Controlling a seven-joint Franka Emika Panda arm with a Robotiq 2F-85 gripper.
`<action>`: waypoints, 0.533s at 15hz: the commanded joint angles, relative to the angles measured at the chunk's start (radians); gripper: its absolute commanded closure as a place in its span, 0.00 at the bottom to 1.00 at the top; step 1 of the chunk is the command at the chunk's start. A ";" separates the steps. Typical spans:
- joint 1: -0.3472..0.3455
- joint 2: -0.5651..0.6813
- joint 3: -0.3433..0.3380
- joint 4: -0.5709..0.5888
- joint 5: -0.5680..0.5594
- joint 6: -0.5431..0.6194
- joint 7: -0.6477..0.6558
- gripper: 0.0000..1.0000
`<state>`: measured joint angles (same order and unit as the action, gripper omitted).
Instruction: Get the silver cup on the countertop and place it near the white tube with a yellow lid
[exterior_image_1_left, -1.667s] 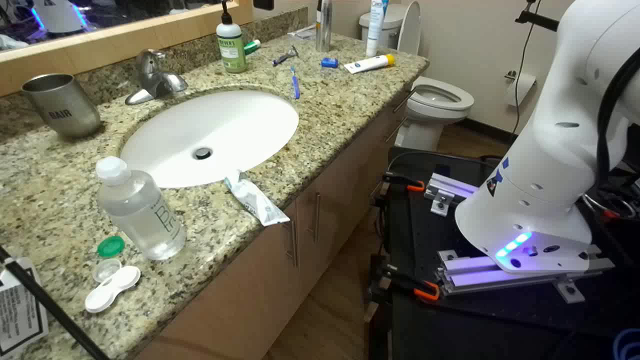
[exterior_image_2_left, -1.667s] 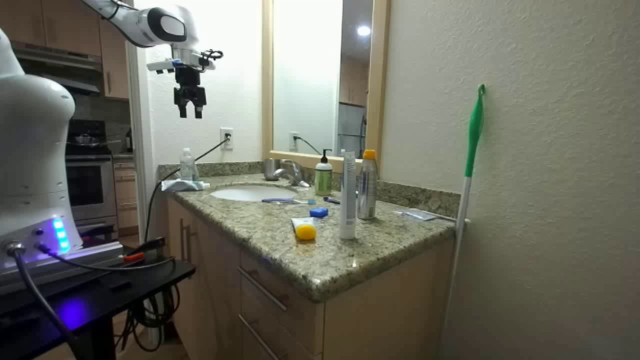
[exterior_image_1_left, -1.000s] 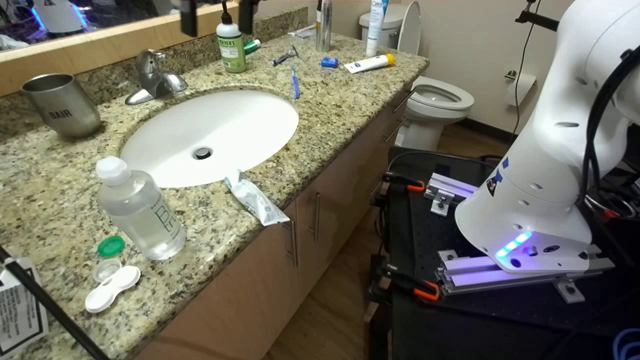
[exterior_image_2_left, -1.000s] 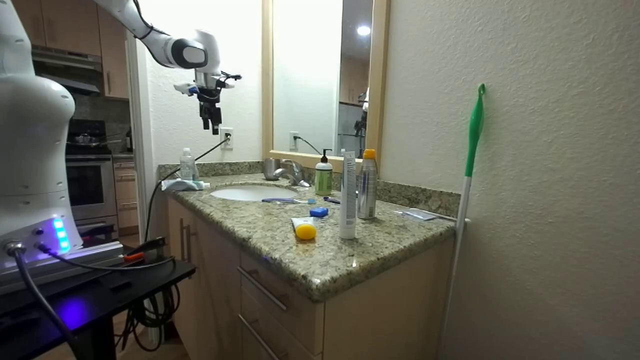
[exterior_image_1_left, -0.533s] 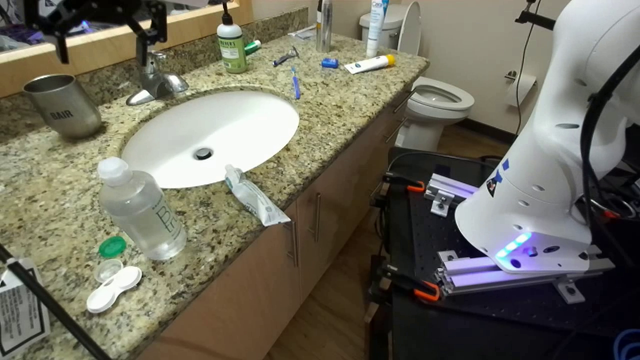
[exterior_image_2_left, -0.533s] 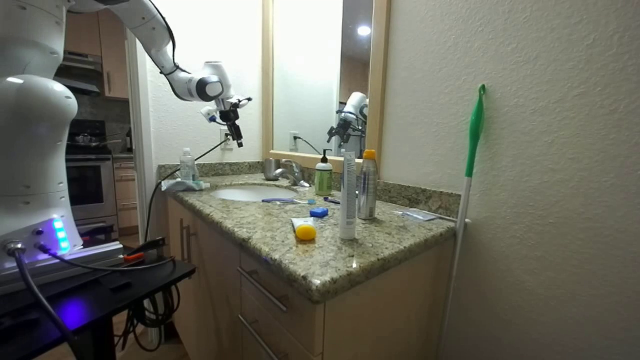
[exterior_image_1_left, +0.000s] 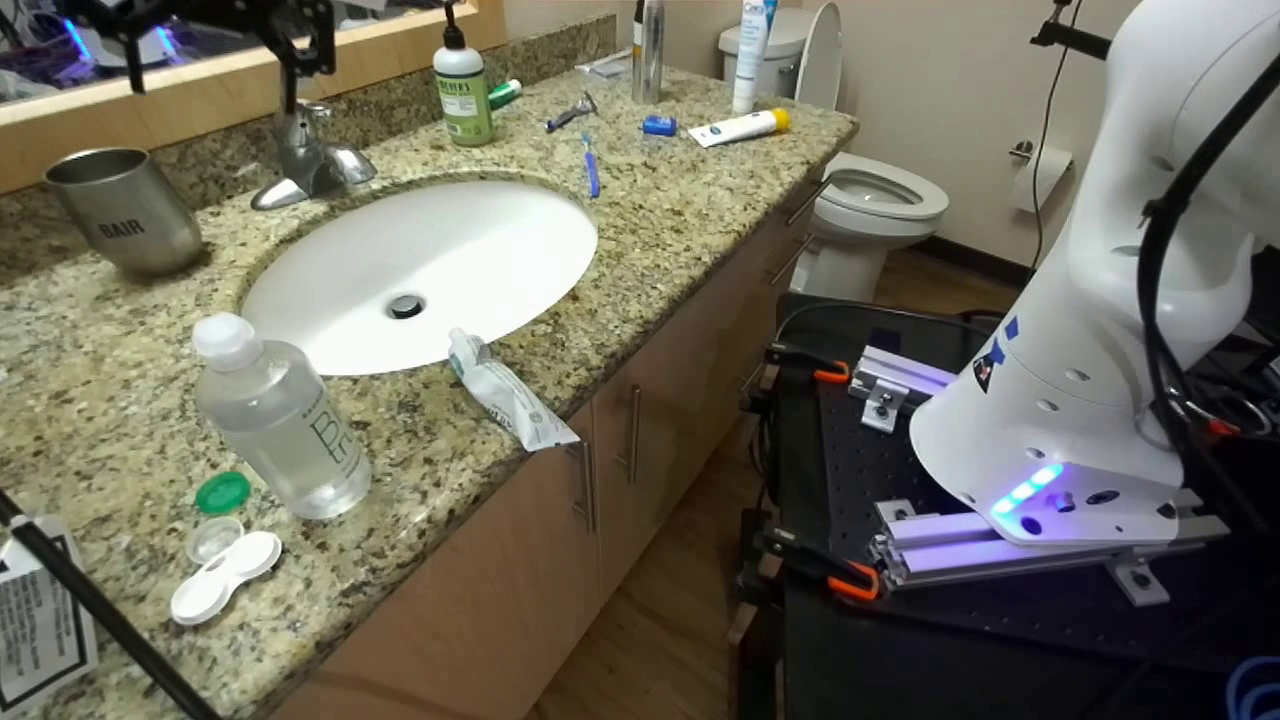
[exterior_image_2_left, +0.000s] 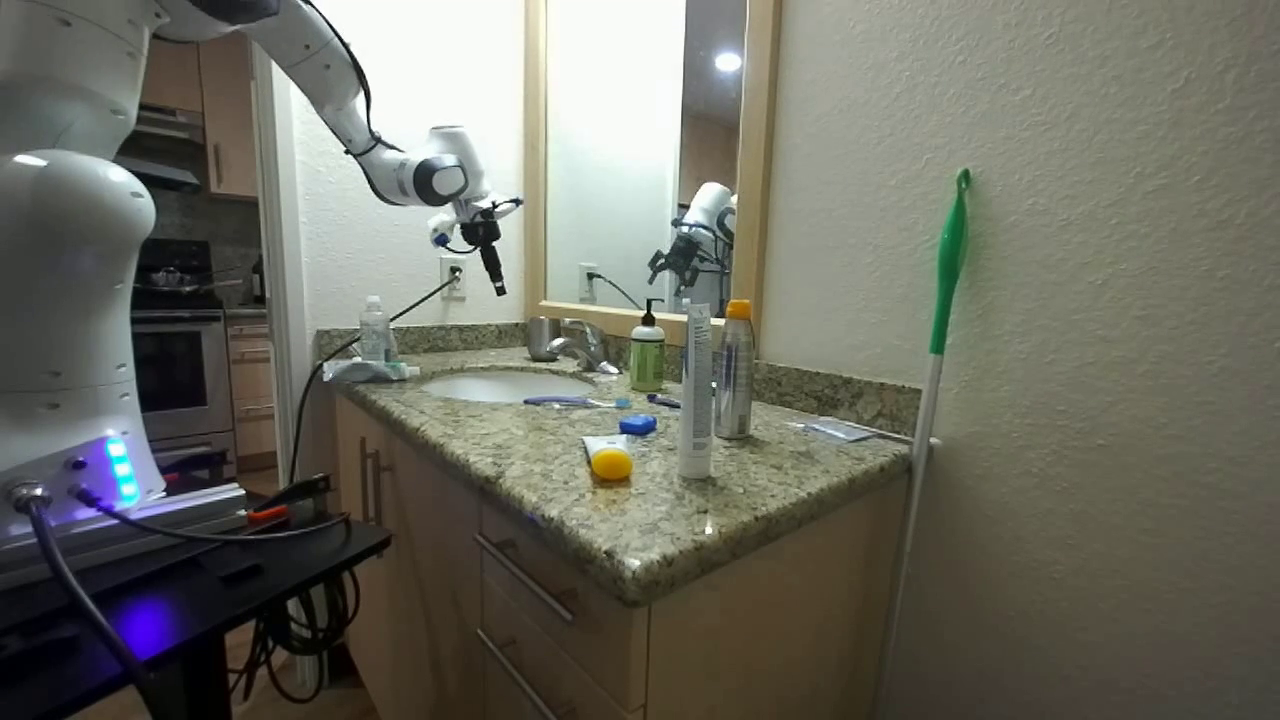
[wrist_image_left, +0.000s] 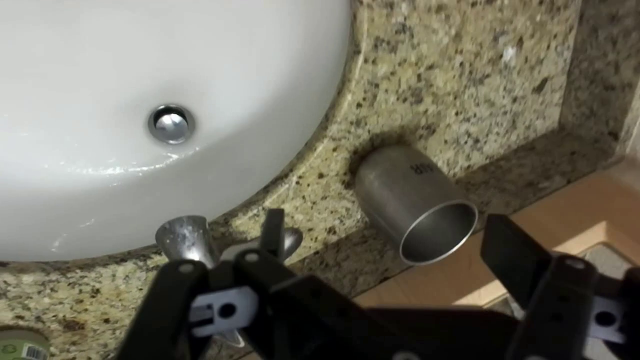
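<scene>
Reads BAIR on the silver cup (exterior_image_1_left: 150, 235), near the back edge of the countertop (exterior_image_1_left: 680, 220); upside down in the wrist view. Bears most of MEYER'S on the pump bottle (exterior_image_1_left: 463, 108), along the same edge. Reads Cera on the upright tube (exterior_image_1_left: 750, 58), near the short edge. Shows a large B on the clear bottle (exterior_image_1_left: 285, 435), toward the front edge. Illegible on the white tube with a yellow lid (exterior_image_1_left: 738, 129).

On the speckled countertop (exterior_image_1_left: 670, 215), can see silver cup (exterior_image_1_left: 130, 225) below the claw (exterior_image_1_left: 212, 100); farther from the claw, clear bottle (exterior_image_1_left: 285, 430) and white yellow-lidded tube (exterior_image_1_left: 738, 129).
</scene>
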<state>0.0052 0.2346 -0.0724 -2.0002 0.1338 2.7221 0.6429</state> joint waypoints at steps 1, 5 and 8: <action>0.006 0.140 -0.038 0.192 0.045 0.007 0.140 0.00; 0.004 0.139 -0.036 0.196 0.064 -0.004 0.167 0.00; 0.004 0.139 -0.036 0.194 0.064 -0.003 0.165 0.00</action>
<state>0.0066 0.3730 -0.1046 -1.8071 0.1910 2.7198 0.8148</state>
